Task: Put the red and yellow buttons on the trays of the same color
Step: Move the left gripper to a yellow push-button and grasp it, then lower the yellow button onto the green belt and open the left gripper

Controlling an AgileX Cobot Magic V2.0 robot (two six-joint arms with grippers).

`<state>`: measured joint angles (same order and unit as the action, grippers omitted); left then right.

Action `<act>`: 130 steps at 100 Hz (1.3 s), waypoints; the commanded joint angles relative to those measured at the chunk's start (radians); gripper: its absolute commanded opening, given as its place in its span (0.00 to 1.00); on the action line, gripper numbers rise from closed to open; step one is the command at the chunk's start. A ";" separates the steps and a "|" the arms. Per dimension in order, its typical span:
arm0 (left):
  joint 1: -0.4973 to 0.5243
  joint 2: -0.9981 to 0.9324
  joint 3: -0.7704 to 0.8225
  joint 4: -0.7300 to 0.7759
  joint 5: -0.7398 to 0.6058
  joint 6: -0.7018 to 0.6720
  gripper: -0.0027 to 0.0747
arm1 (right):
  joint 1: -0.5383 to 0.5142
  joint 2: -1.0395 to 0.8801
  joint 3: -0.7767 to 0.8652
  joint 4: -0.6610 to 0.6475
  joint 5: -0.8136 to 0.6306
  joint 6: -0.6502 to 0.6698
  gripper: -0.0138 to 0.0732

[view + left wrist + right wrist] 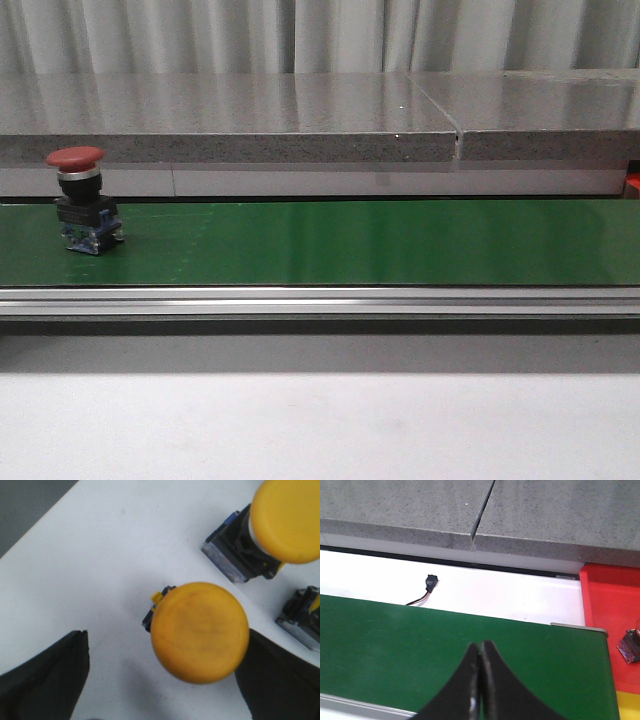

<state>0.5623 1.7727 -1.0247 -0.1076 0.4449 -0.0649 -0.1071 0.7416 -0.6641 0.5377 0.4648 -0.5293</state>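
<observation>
Now, left gripper (162, 680): spread wide, black fingers (47, 677) on either side of a yellow button (200, 631), not touching it.
Yellow buttons: the one between the fingers stands on a white surface (115, 555); a second yellow button (285, 517) lies just beyond, tilted.
Right gripper (480, 680): closed, fingertips together, empty, over the green belt (395, 645).
Red button (78, 200): upright at the belt's left end.
Red tray (607, 600): beyond the belt's right end.
</observation>
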 commanded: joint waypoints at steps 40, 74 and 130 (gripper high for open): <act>-0.002 -0.034 -0.081 -0.013 -0.075 0.005 0.68 | 0.001 -0.009 -0.026 0.018 -0.052 -0.008 0.08; -0.006 -0.034 -0.081 -0.023 -0.059 0.005 0.21 | 0.001 -0.009 -0.026 0.018 -0.052 -0.008 0.08; -0.010 -0.173 -0.081 -0.036 -0.023 0.005 0.10 | 0.001 -0.009 -0.026 0.018 -0.052 -0.008 0.08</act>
<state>0.5587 1.6936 -1.0769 -0.1248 0.4523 -0.0588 -0.1071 0.7416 -0.6641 0.5377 0.4648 -0.5293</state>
